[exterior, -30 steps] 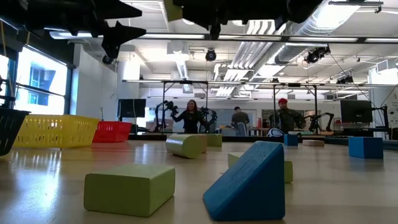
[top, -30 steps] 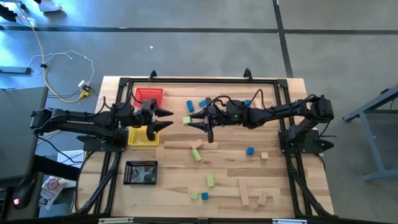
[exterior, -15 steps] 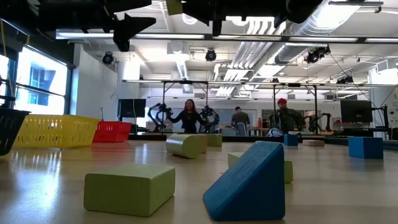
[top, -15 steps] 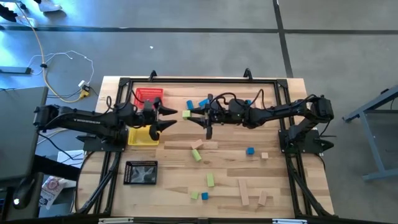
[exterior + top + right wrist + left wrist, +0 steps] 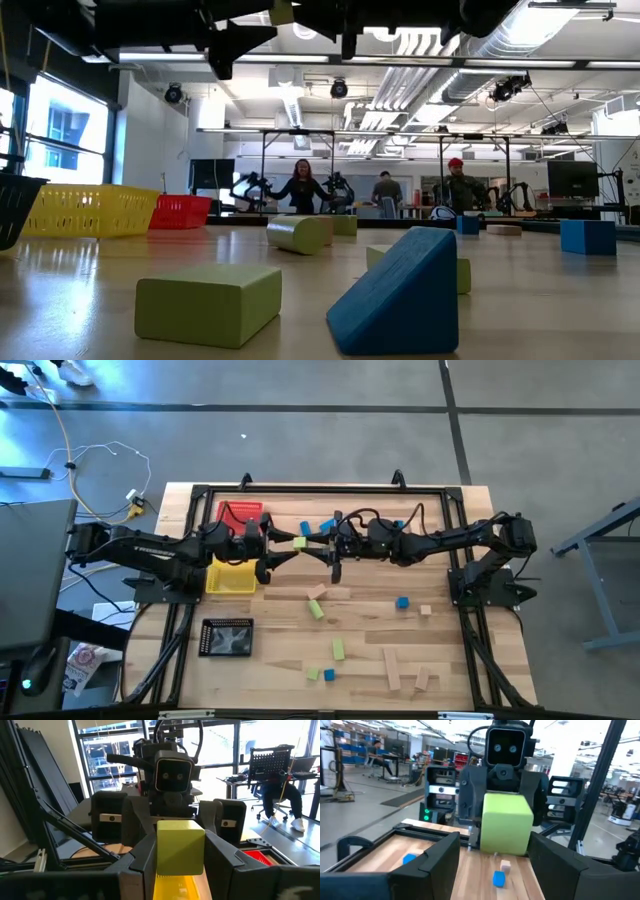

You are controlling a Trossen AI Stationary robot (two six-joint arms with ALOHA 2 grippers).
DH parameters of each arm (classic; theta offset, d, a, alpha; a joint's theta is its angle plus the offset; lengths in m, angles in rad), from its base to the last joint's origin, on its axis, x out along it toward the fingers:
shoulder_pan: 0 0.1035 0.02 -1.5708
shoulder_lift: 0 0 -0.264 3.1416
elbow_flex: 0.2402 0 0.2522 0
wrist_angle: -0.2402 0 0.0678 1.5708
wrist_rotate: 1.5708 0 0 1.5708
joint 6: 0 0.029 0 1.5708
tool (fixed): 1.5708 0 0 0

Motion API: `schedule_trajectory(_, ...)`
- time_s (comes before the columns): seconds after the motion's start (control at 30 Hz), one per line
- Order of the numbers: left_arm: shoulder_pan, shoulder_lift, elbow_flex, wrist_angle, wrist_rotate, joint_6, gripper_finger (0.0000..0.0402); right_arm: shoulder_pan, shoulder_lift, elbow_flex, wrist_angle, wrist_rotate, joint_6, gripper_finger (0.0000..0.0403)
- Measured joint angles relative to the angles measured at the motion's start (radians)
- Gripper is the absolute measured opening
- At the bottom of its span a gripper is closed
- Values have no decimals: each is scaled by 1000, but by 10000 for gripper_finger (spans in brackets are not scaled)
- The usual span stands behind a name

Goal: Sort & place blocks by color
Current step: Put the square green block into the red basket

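Observation:
A light green cube (image 5: 299,543) hangs high over the table's far middle, with my right gripper (image 5: 307,544) shut on it. The cube also shows in the left wrist view (image 5: 506,822) and the right wrist view (image 5: 180,845). My left gripper (image 5: 283,550) faces it from the table's left, open, its two fingers (image 5: 437,860) just short of the cube and wider apart than it. I see no touch. Other blocks in blue (image 5: 403,602), green (image 5: 338,649) and tan (image 5: 392,668) lie flat on the table. My right gripper pinches the green cube by two opposite side faces (image 5: 161,851) between its two fingers. The fingers reach in level from the table's right. The cube sits upright, lifted clear of the table, with one face toward my left gripper.
A red tray (image 5: 240,513), a yellow tray (image 5: 232,577) and a black tray (image 5: 227,637) stand along the table's left side, under and beside my left arm. Loose blocks are spread over the middle and near right. People stand in the room beyond the table.
My left gripper has moved toward the table's right edge and a little up, closing on the green cube, and stays open. My right gripper and the cube have moved up a little.

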Motion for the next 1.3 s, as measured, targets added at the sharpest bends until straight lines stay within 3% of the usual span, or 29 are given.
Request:
schedule_trajectory(0.43, 7, 96, 65, -5, 32, 33, 211, -1, 0, 0, -24, 0, 15, 106)
schedule_trajectory(0.83, 7, 95, 64, -24, 32, 98, 104, 0, 0, 0, -46, -3, 29, 106)
schedule_trajectory(1.1, 7, 95, 63, -31, 32, 103, 108, 0, 0, 0, -60, -6, 29, 111)
schedule_trajectory(1.3, 7, 95, 63, -69, 26, 116, 105, 0, 0, 1, -96, -5, 21, 154)
